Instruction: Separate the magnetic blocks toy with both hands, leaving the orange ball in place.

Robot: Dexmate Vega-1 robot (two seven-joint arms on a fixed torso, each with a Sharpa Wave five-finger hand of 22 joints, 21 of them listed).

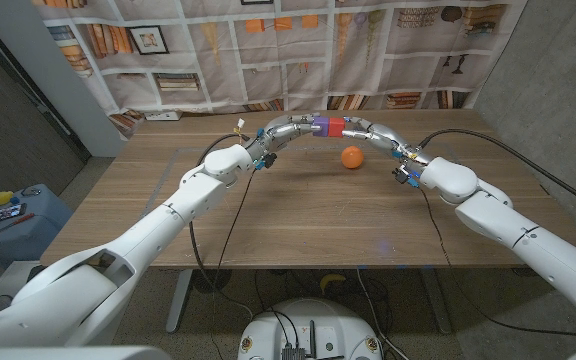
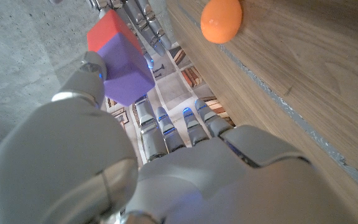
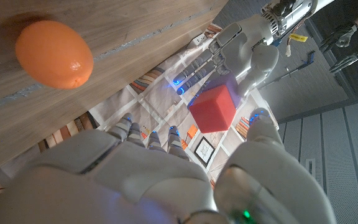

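Both hands are at the joined blocks above the table's far edge: left hand (image 1: 286,132) gripping purple block (image 1: 319,125), right hand (image 1: 373,134) open by red block (image 1: 335,126). A sudden snap apart could knock the orange ball (image 1: 352,157) just below.

Table (image 1: 298,215) – wood, matt, visible grain. Orange ball (image 3: 54,53) – finely dimpled skin, slight sheen. Red block (image 3: 214,108) and purple block (image 2: 127,69) smooth, matt, probably plastic. Left hand (image 2: 185,162), right hand (image 3: 148,174) – glossy white shell, metallic fingers.

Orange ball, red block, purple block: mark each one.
orange ball (image 1: 352,157), head view, its middle.
red block (image 3: 214,108), right wrist view, its front face.
purple block (image 2: 128,73), left wrist view, its near face.
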